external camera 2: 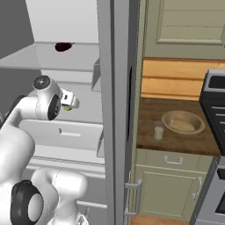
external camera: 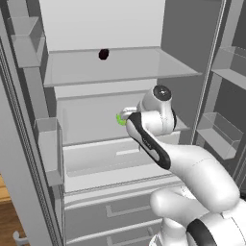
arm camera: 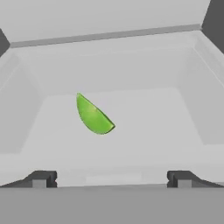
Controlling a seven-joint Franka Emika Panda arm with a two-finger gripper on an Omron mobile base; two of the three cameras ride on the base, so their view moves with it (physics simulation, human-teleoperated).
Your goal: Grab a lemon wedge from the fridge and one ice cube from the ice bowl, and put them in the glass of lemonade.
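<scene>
Spread wide at the bottom of the hand view, the gripper (arm camera: 111, 178) holds nothing and faces the wedge (arm camera: 93, 117), which lies alone on a white shelf (arm camera: 153, 118) inside the fridge (external camera: 29, 120), slightly left of the midline between the fingertips. Small, light and probably slick and soft, the wedge should squash or squirt out under a hard pinch, so I would shift left and close gently across its thick middle, not its thin tips. Glass (external camera 2: 158, 131) and bowl (external camera 2: 183, 121) wait on the countertop (external camera 2: 176, 140), just beside each other.
</scene>
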